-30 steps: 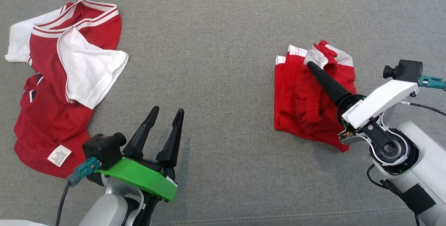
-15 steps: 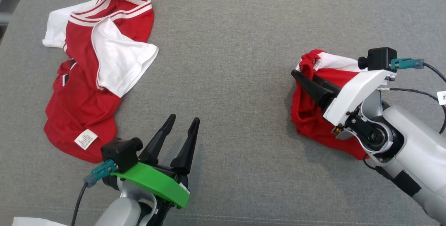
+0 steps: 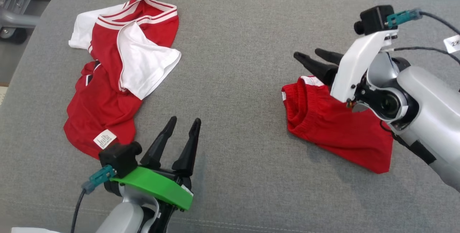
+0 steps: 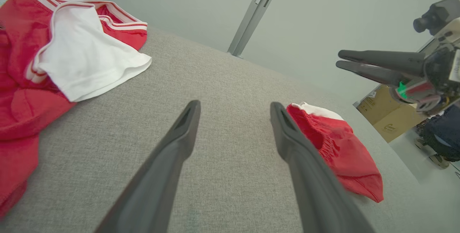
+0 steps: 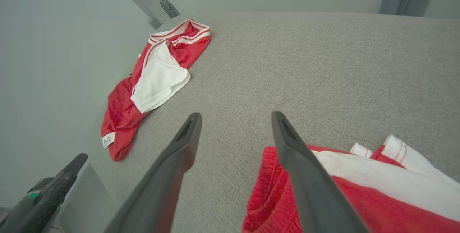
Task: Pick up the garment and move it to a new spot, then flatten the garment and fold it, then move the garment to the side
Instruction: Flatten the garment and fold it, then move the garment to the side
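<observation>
Red and white, the crumpled jersey lies at my far left on the grey cushion. My left gripper sits near its lower hem, fingers spread wide with nothing between them. Well apart to the right, the folded red shorts lie flat, waistband toward the middle. My right gripper hangs just above the waistband's far corner, clear of the cloth, jaws wide and empty.
</observation>
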